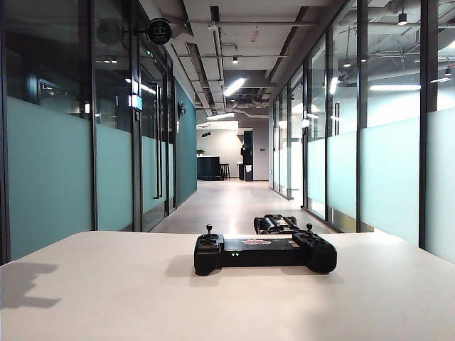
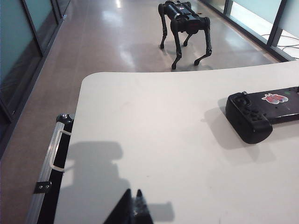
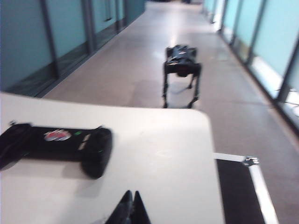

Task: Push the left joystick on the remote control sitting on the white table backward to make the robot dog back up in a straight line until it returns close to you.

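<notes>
**Dog close by, both grippers off the controller**

The remote control (image 1: 264,253) rests on the white tabletop (image 1: 106,298), well ahead of both sets of fingers. Left gripper (image 2: 133,195) fingers pinched together, empty; right gripper (image 3: 130,196) likewise. The robot dog (image 3: 181,70) stands on the floor beyond the tabletop edge.

A long corridor runs straight ahead, its glossy pale floor (image 1: 227,202) catching the ceiling strip lights (image 1: 234,86), frosted teal glass partitions (image 1: 50,170) in dark frames lining both sides, exposed pipes overhead and a dim lounge at the far end.
</notes>
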Controlling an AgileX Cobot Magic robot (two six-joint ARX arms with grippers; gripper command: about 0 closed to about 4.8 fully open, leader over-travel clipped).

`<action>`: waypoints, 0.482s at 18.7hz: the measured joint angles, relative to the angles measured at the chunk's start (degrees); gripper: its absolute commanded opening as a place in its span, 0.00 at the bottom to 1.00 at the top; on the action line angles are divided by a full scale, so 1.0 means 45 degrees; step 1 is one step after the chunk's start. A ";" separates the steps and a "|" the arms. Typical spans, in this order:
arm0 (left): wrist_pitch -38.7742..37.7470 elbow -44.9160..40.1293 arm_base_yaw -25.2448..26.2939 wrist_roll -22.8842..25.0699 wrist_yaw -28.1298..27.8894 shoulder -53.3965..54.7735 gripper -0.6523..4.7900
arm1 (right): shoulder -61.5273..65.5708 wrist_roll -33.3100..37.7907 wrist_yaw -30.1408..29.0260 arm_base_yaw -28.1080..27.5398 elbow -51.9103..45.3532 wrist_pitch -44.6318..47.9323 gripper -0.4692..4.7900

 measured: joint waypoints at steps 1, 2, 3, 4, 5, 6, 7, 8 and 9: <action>-0.0005 0.0000 0.0000 0.0000 0.0000 0.0000 0.11 | -0.0243 0.0000 -0.0029 -0.0214 -0.0058 -0.0053 0.08; 0.0000 0.0000 0.0000 0.0000 0.0000 0.0000 0.11 | -0.0408 0.0000 -0.0272 -0.0442 -0.0102 -0.0073 0.08; -0.0005 0.0000 0.0000 0.0000 0.0000 0.0000 0.11 | -0.0539 0.0000 -0.0612 -0.0670 -0.0146 -0.0083 0.08; 0.0000 0.0000 0.0000 0.0000 0.0000 0.0000 0.11 | -0.0792 0.0000 -0.1336 -0.1088 -0.0155 -0.0131 0.08; -0.0005 0.0000 0.0000 0.0000 0.0000 0.0000 0.11 | -0.0971 0.0000 -0.1700 -0.1326 -0.0160 -0.0121 0.08; 0.0000 0.0000 0.0000 0.0000 0.0000 0.0000 0.11 | -0.1127 0.0000 -0.1987 -0.1651 -0.0170 -0.0136 0.08; -0.0005 0.0000 0.0000 0.0000 0.0000 0.0000 0.11 | -0.1360 0.0000 -0.2045 -0.1996 -0.0170 -0.0214 0.08; 0.0000 0.0000 0.0000 0.0000 0.0000 0.0000 0.11 | -0.1685 0.0000 -0.1996 -0.2370 -0.0170 -0.0393 0.08; -0.0005 0.0000 0.0000 0.0000 0.0000 0.0000 0.11 | -0.1885 0.0015 -0.1991 -0.2589 -0.0170 -0.0602 0.08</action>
